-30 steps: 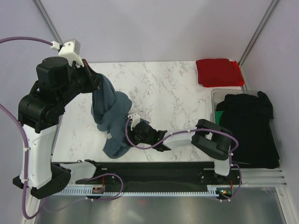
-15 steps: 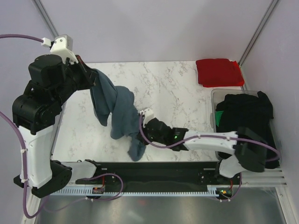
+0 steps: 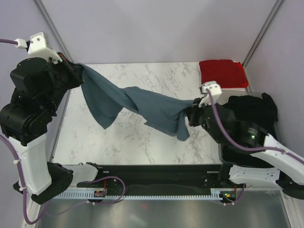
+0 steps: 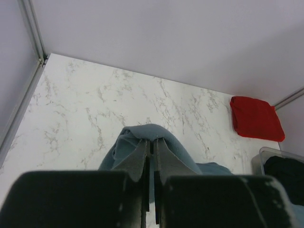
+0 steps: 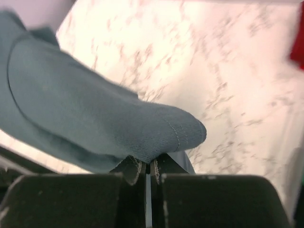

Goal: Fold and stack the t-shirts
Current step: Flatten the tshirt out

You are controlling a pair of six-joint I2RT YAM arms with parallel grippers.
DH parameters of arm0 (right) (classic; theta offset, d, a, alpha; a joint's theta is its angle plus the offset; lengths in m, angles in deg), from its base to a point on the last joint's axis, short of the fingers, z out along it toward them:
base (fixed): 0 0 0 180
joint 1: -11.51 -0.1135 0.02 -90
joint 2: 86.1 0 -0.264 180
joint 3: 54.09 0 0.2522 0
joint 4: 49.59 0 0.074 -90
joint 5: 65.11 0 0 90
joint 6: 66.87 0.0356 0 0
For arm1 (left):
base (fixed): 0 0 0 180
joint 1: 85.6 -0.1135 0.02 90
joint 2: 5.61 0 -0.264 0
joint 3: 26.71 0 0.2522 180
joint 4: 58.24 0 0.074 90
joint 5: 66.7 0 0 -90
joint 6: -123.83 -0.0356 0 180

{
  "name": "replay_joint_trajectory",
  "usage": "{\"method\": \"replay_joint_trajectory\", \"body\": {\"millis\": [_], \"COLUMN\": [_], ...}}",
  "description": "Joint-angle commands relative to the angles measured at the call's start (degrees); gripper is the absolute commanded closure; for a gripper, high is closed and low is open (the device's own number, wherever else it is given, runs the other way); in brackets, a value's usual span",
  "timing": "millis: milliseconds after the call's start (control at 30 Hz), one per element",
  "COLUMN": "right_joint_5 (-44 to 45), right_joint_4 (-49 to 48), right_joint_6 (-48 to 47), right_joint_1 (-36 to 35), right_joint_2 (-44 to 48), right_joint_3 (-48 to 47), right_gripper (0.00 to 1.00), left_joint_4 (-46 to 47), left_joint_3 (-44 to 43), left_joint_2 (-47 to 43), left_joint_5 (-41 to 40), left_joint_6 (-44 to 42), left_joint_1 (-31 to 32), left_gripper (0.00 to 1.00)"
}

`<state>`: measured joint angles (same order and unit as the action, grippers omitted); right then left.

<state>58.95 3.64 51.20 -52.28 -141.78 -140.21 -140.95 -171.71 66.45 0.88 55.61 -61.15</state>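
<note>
One blue-grey t-shirt (image 3: pixel 142 104), left pincer (image 4: pixel 151 142) clamped on it, right pincer (image 5: pixel 148 164) likewise

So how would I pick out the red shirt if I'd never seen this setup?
Find the white marble table and look to its far right corner, just beyond the clear bin of black shirts. The red t-shirt lies there, the only bright one and the only one folded flat; the blue-grey shirt is stretched in the air.
</note>
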Motion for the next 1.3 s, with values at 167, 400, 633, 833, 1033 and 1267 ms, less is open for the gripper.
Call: {"method": "replay_joint_trajectory", "body": {"millis": [167,400,633,833,1033,1267], "right_joint_5": [22.3,29.8,32.2,23.3,-21.1,-37.3], "right_joint_4": [12.7,13.0,9.6,9.0,8.6,-2.1], "right_joint_6": [-5.8,-8.8,-16.0,-18.8,-5.0,-0.7], "right_joint_1": [0.9,0.8,-3.2,-3.4,41.4,39.4], "right_joint_2": [5.1,7.6,7.3,-6.9,-19.8,-21.9], "right_joint_3": [-20.5,-28.5,-32.0,-32.8,-27.5,-10.4], "right_gripper": [0.99,1.0,0.91,0.41,0.36,0.19], "left_joint_4": [1.0,1.4,4.2,6.7,4.6,4.7], "left_joint_3": [-0.6,1.9,6.2,12.2,22.8,35.5], "left_joint_2": [-3.0,-6.1,-8.9,-7.7,-5.9,-7.4], "left_joint_5": [-11.8,-17.5,-18.2,-11.9,-9.4,-5.0], "left_joint_6": [-2.6,-1.7,-2.3,-2.4,0.4,1.6], "left_joint_1": [-0.2,-0.3,-0.3,-0.3,-0.2,-0.3], "left_gripper": [0.98,0.98,0.98,0.98,0.98,0.98]}}
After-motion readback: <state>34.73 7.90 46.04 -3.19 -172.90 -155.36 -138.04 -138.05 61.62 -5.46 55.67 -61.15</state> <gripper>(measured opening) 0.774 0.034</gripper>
